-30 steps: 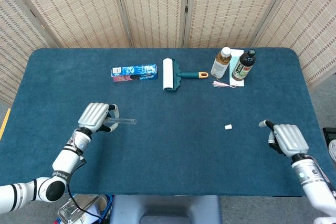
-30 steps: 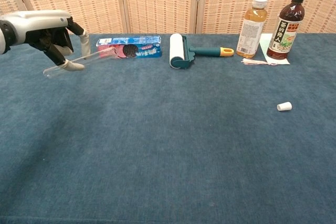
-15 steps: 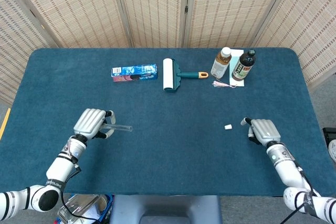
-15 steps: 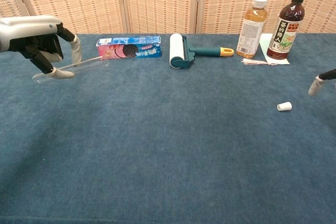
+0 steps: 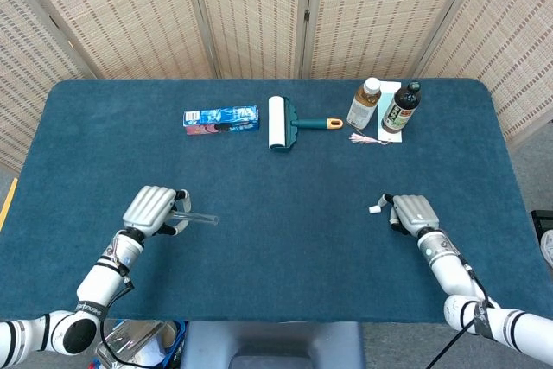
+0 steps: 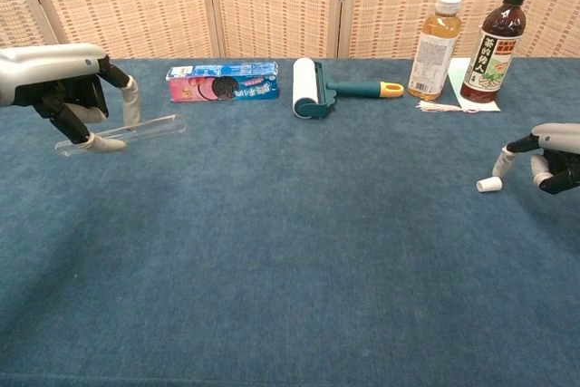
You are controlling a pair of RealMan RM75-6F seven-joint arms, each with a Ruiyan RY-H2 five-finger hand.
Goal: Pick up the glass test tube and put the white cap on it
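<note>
Left hand [image 6: 68, 88] pinching glass test tube [image 6: 136, 130] above table [image 6: 290, 251]; right hand [image 6: 551, 153], fingers spread, just beside white cap [image 6: 489, 185], holding nothing.

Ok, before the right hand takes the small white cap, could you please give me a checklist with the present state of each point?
1. Clear glass test tube held by left hand, off the table: ok.
2. Small white cap lying free on the blue table: ok.
3. Right hand beside cap, fingers near it: ok.
4. Cap already gripped: not ok.
5. Which tube end is open: cannot tell.
</note>
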